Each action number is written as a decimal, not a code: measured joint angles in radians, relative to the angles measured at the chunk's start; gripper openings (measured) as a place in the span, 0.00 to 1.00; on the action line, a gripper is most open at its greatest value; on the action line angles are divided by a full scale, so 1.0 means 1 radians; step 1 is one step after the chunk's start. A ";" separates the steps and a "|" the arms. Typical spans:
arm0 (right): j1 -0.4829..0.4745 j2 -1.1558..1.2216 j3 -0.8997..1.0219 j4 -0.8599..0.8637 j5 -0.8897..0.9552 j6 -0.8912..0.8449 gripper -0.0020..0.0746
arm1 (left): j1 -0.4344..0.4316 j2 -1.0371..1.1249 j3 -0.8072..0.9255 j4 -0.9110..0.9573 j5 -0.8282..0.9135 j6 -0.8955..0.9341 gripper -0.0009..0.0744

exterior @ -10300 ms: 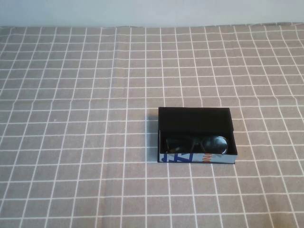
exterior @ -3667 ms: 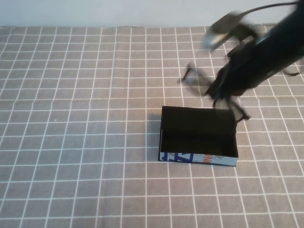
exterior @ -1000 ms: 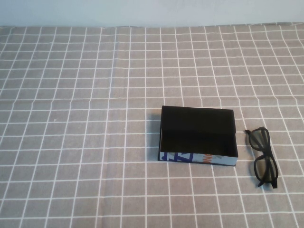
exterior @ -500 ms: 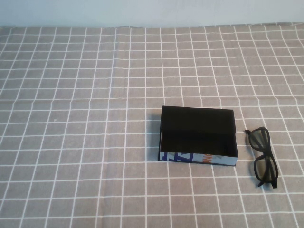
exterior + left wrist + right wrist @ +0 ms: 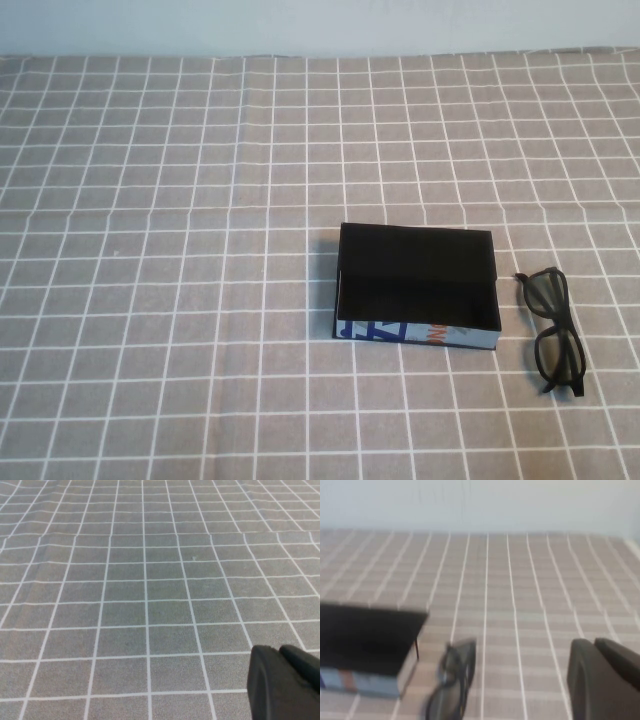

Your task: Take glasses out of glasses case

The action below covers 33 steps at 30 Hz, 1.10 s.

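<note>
The glasses case (image 5: 415, 333) stands open on the checked cloth, right of the middle, its black inside bare and its white printed side toward me. The black glasses (image 5: 557, 325) lie on the cloth just right of the case, apart from it. The right wrist view also shows the case (image 5: 365, 635) and the glasses (image 5: 452, 680). My right gripper (image 5: 594, 642) is shut and empty, back from the glasses. My left gripper (image 5: 280, 650) is shut and empty over bare cloth. Neither gripper shows in the high view.
The grey cloth with white grid lines (image 5: 180, 250) covers the whole table. A pale wall (image 5: 320, 25) runs along the far edge.
The glasses, which earlier lay in the case, were lifted out by the right arm and now lie right of it. The arm has left the high view. The right gripper has moved up.
</note>
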 joint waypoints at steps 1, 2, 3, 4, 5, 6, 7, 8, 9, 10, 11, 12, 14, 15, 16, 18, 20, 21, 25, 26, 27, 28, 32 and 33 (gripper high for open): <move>0.000 -0.021 0.051 0.000 -0.015 0.003 0.00 | 0.000 0.000 0.000 0.000 0.000 0.000 0.01; 0.000 -0.036 0.090 0.000 -0.032 0.003 0.00 | 0.000 0.000 0.000 0.000 0.000 0.000 0.01; 0.000 -0.051 0.136 0.000 -0.056 0.003 0.00 | 0.000 0.000 0.000 0.000 0.000 0.000 0.01; 0.000 -0.065 0.178 0.000 -0.081 0.003 0.00 | 0.000 0.000 0.000 0.000 0.000 0.000 0.01; 0.000 -0.075 0.207 0.000 -0.108 0.003 0.00 | 0.000 0.000 0.000 0.000 0.000 0.000 0.01; 0.000 -0.087 0.239 0.000 -0.130 0.005 0.00 | 0.000 0.000 0.000 0.000 0.000 0.000 0.01; 0.000 -0.100 0.259 0.000 -0.143 0.008 0.00 | 0.000 0.000 0.000 0.000 0.000 0.000 0.01; 0.000 -0.110 0.267 0.000 -0.146 0.014 0.00 | 0.000 0.000 0.000 0.000 0.000 0.000 0.01; 0.000 -0.125 0.269 0.002 -0.141 0.019 0.00 | 0.000 0.000 0.000 0.000 0.000 0.000 0.01; 0.000 -0.137 0.271 0.007 -0.128 0.023 0.00 | 0.000 0.000 0.000 0.000 0.000 0.000 0.01; 0.000 -0.140 0.272 0.010 -0.110 0.025 0.00 | 0.000 0.000 0.000 0.000 0.000 0.000 0.01; 0.000 -0.143 0.272 0.015 -0.096 0.025 0.00 | 0.000 0.000 0.000 0.000 0.000 0.000 0.01; 0.000 -0.143 0.273 0.021 -0.078 0.027 0.00 | 0.000 0.000 0.000 0.000 0.000 0.000 0.01; 0.000 -0.143 0.273 0.026 -0.077 0.027 0.00 | 0.000 0.000 0.000 0.000 0.000 0.000 0.01; 0.000 -0.143 0.273 0.036 -0.076 0.029 0.00 | 0.000 0.000 0.000 0.000 0.000 0.000 0.01; 0.000 -0.143 0.273 0.052 -0.074 0.029 0.00 | 0.000 0.000 0.000 0.000 0.000 0.000 0.01; 0.000 -0.143 0.273 0.072 -0.074 0.029 0.00 | 0.000 0.000 0.000 0.000 0.000 0.000 0.01; 0.000 -0.143 0.273 0.080 -0.072 0.029 0.00 | 0.000 0.000 0.000 0.000 0.000 0.000 0.01; 0.000 -0.143 0.273 0.095 -0.072 0.029 0.00 | 0.000 0.000 0.000 0.000 0.000 0.000 0.01; 0.000 -0.143 0.273 0.097 -0.072 0.029 0.00 | 0.000 0.000 0.000 0.000 0.000 0.000 0.01; 0.000 -0.143 0.273 0.097 -0.072 0.029 0.00 | 0.000 0.000 0.000 0.000 0.000 0.000 0.01; 0.000 -0.143 0.273 0.099 -0.072 0.029 0.00 | 0.000 0.000 0.000 0.000 0.000 0.000 0.01; 0.000 -0.143 0.273 0.100 -0.072 0.029 0.00 | 0.000 0.000 0.000 0.000 0.000 0.000 0.01; 0.000 -0.143 0.273 0.100 -0.072 0.029 0.00 | 0.000 0.000 0.000 0.000 0.000 0.000 0.01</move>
